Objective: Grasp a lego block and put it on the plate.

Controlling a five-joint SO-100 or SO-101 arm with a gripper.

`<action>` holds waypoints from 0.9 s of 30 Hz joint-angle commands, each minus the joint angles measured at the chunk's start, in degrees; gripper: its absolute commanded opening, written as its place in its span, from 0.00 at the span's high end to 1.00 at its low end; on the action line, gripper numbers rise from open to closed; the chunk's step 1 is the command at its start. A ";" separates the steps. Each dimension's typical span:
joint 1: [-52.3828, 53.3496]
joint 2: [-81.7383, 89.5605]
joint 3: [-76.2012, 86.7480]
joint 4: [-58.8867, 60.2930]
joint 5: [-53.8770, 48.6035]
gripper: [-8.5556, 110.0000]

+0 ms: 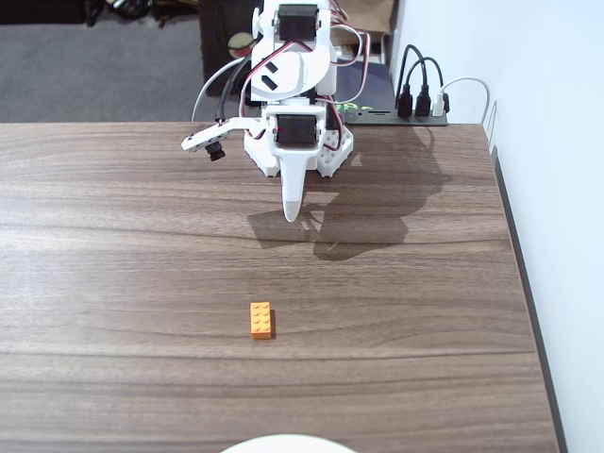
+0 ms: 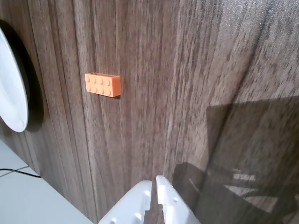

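The small orange rectangular plastic lego block (image 1: 261,320) lies flat on the dark wood-grain table (image 1: 113,245), just below the centre of the fixed view and alone. The white round plate (image 1: 291,444) only peeks in at the bottom edge there; in the wrist view its rim (image 2: 11,88) curves along the left edge, with the brick (image 2: 102,85) near it in the upper left.

The main risk from here is a missed grasp. The brick is much smaller than the pincer, so a slightly off-line descent could nudge it across the smooth wood or pinch one corner and flip it. A poor hold could also drop it short of the plate.

The white two-finger gripper (image 2: 154,183) hangs near the arm's base, well apart from the brick. Its fingers are pressed almost together, holding nothing and touching nothing.
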 commanded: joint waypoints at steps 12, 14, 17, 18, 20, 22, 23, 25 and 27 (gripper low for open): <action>0.35 -0.26 -0.26 0.18 0.18 0.92; 0.00 -0.26 -0.26 0.18 -0.09 0.92; -0.88 -0.26 -0.26 0.18 -0.79 0.92; -1.23 -0.26 -0.26 0.18 -0.97 0.92; -1.41 -0.26 -0.26 0.18 -1.14 0.92; -1.41 -0.26 -0.26 0.18 -1.14 0.92; -1.41 -0.26 -0.26 0.18 -1.14 0.92; -1.14 -1.85 -0.53 -0.70 -0.88 0.92; -1.23 -4.48 -0.88 -2.55 -1.14 0.92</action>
